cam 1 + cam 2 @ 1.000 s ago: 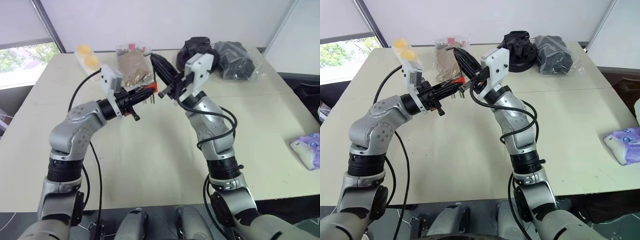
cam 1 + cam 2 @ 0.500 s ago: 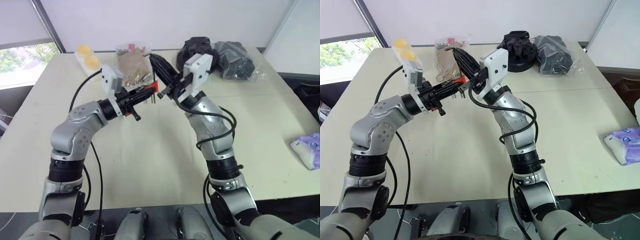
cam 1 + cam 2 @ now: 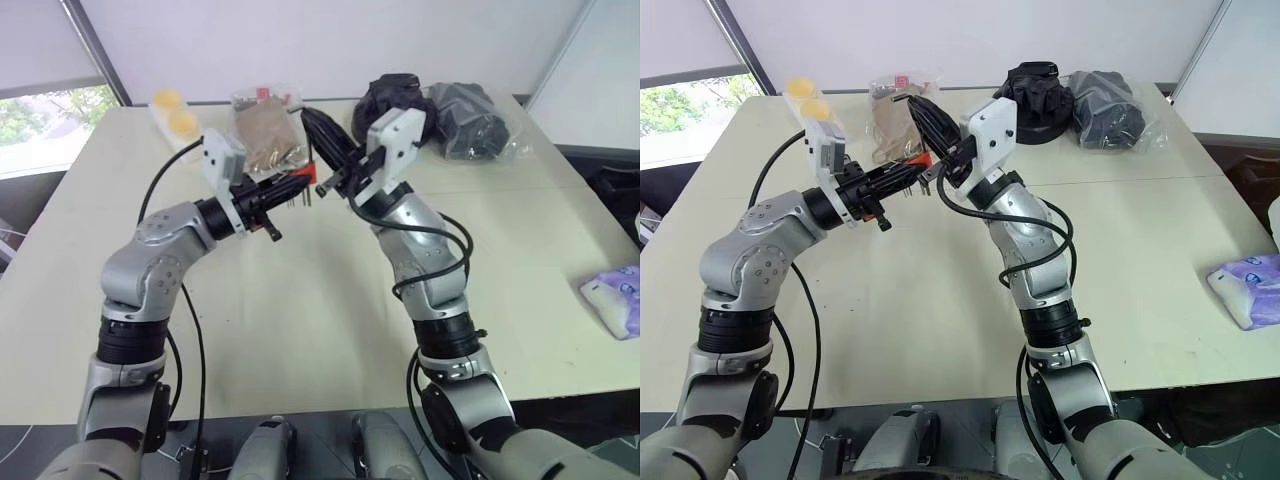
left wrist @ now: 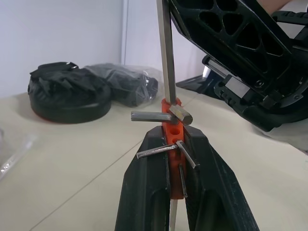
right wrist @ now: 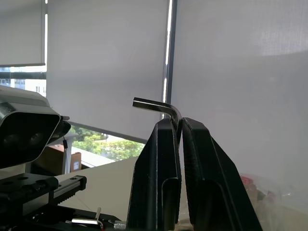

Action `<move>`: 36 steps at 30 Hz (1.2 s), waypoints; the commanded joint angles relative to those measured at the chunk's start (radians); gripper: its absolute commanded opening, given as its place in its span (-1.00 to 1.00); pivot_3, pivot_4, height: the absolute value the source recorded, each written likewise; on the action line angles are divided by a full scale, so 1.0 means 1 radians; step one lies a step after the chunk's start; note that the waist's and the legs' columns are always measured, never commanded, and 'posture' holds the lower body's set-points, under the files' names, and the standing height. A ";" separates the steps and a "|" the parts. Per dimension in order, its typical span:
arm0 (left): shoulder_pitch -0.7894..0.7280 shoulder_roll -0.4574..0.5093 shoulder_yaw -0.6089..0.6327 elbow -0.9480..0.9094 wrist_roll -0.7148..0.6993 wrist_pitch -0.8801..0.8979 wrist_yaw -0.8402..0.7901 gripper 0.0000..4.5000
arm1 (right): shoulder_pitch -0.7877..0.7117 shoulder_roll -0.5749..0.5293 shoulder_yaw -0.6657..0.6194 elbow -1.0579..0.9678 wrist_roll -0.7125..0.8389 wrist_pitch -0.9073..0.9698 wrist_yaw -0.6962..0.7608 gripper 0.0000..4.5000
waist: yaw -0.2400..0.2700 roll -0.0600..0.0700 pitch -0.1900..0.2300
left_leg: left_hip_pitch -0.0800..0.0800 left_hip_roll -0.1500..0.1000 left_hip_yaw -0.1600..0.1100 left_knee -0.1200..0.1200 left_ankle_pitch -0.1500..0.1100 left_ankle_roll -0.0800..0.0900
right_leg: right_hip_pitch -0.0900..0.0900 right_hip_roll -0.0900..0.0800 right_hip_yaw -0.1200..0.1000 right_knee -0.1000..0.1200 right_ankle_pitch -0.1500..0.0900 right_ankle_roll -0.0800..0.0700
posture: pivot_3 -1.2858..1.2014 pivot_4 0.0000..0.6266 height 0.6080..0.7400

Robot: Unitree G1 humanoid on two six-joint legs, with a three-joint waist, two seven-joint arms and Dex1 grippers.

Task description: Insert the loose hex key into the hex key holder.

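The hex key holder, a small red-orange block with short grey keys sticking out of it, is clamped between the closed fingers of the left gripper and is held above the table. The loose hex key is pinched near its bend by the right gripper, whose fingers are shut tight on the rod. In the left wrist view the long straight shank is seen running down through the red block, its long axis roughly square to the left gripper's fingers, so the key is judged to be seated or nearly so. The two grippers are brought close together, tip to tip.
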State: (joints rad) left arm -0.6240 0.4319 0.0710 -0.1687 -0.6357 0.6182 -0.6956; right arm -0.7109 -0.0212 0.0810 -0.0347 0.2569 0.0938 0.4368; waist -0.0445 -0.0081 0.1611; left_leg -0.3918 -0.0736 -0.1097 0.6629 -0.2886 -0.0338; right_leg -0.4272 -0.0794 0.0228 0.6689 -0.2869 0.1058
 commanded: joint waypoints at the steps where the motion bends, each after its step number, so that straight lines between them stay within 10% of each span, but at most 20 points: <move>1: -0.025 0.003 0.019 -0.037 -0.007 -0.017 0.002 -1.00 | -0.005 0.003 0.012 -0.029 0.001 -0.014 0.007 -0.99 | 0.000 0.000 0.000 | 0.000 0.000 0.000 0.000 0.000 0.000 | 0.000 0.000 0.000 0.000 0.000 0.000 | 0.03 -0.52 1.00; 6: -0.028 0.001 0.020 -0.033 -0.006 -0.019 0.004 -1.00 | 0.006 -0.002 0.024 -0.036 -0.003 -0.016 0.019 -0.99 | 0.000 0.000 0.000 | 0.000 0.000 0.000 0.000 0.000 0.000 | 0.000 0.000 0.000 0.000 0.000 0.000 | 0.03 -0.52 1.00; 13: -0.028 0.000 0.019 -0.032 -0.007 -0.018 0.004 -1.00 | 0.031 -0.021 0.045 -0.052 -0.018 -0.013 0.037 0.27 | 0.000 0.000 0.000 | 0.000 0.000 0.000 0.000 0.000 0.000 | 0.000 0.000 0.000 0.000 0.000 0.000 | 0.03 -0.52 1.00; 36: 0.041 -0.197 -0.108 0.092 -0.104 0.184 -0.016 -1.00 | 0.352 -0.590 -0.226 -0.412 0.238 0.348 0.277 0.27 | 0.024 0.000 0.000 | 0.000 0.000 0.001 0.001 0.000 0.001 | 0.003 0.000 0.000 -0.003 0.000 0.000 | 0.03 -0.52 1.00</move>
State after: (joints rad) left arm -0.5784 0.2476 -0.0302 -0.0847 -0.7026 0.7650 -0.6978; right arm -0.3480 -0.5915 -0.0996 -0.4131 0.4751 0.4446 0.7035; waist -0.0209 -0.0085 0.1613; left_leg -0.3915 -0.0739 -0.1083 0.6637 -0.2890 -0.0329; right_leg -0.4246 -0.0791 0.0229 0.6661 -0.2869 0.1059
